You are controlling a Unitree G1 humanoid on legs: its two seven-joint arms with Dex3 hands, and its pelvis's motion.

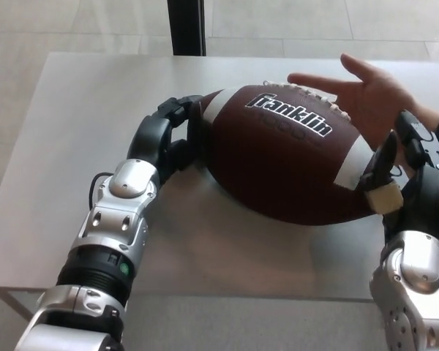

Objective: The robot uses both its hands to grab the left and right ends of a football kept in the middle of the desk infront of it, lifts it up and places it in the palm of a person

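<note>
Two black robot hands are pinching a brown football (285, 157) by its ends on a grey desk (73, 131). The left hand (172, 135) is pressing curled fingers against the ball's left tip; the right hand (402, 179) is cupping the white-striped right end, so both are closing on the ball. The ball is still resting on the desk, just in front of a person's open palm (366, 99). The gripping step appears to be under way. Next, the ball needs lifting and moving forward and to the right, over that palm, before both hands are releasing. No containers are showing.
</note>
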